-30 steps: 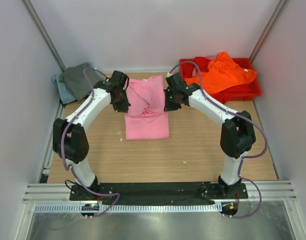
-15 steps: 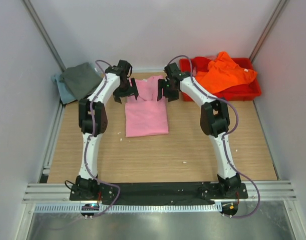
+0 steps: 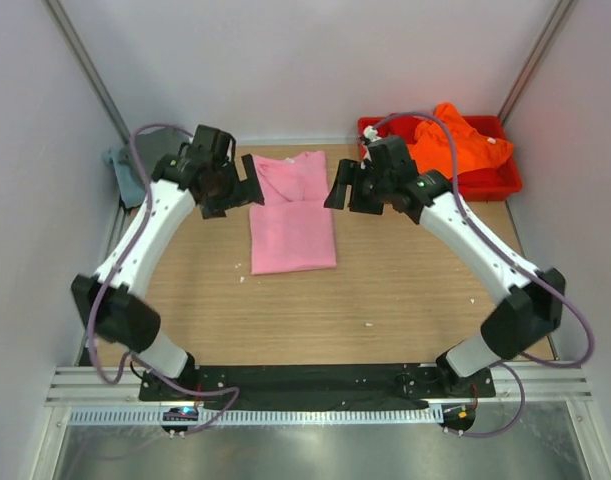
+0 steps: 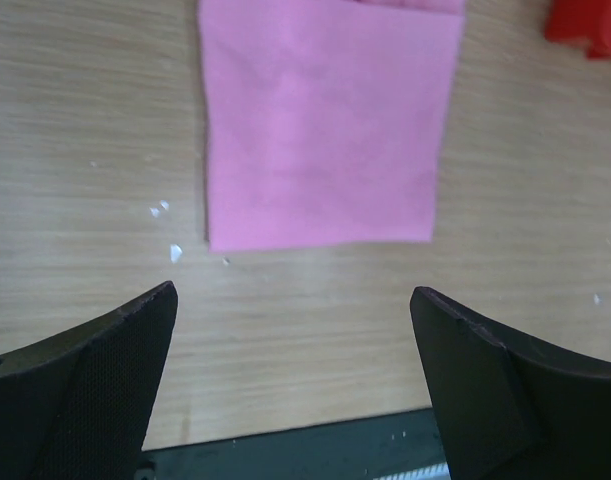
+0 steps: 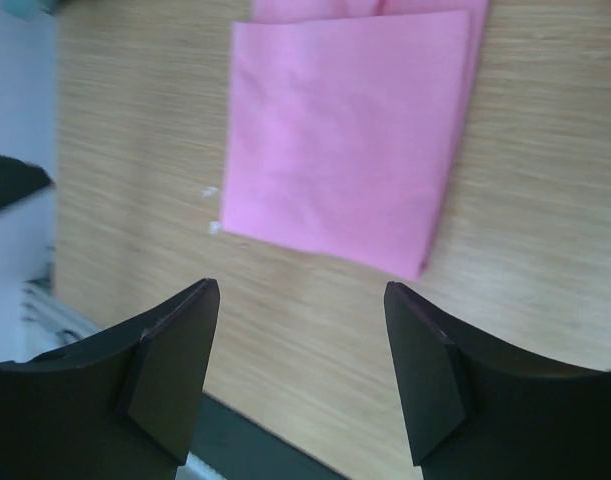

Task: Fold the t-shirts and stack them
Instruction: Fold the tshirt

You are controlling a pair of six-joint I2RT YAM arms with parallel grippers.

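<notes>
Folded pink t-shirt (image 3: 293, 225) — on the table, both grippers (image 5: 300, 287) gaping.

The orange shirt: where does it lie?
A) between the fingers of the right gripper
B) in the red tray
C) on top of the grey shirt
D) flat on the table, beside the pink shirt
B: the orange shirt lies crumpled in the red tray at the far right, well apart from the pink shirt.
</notes>
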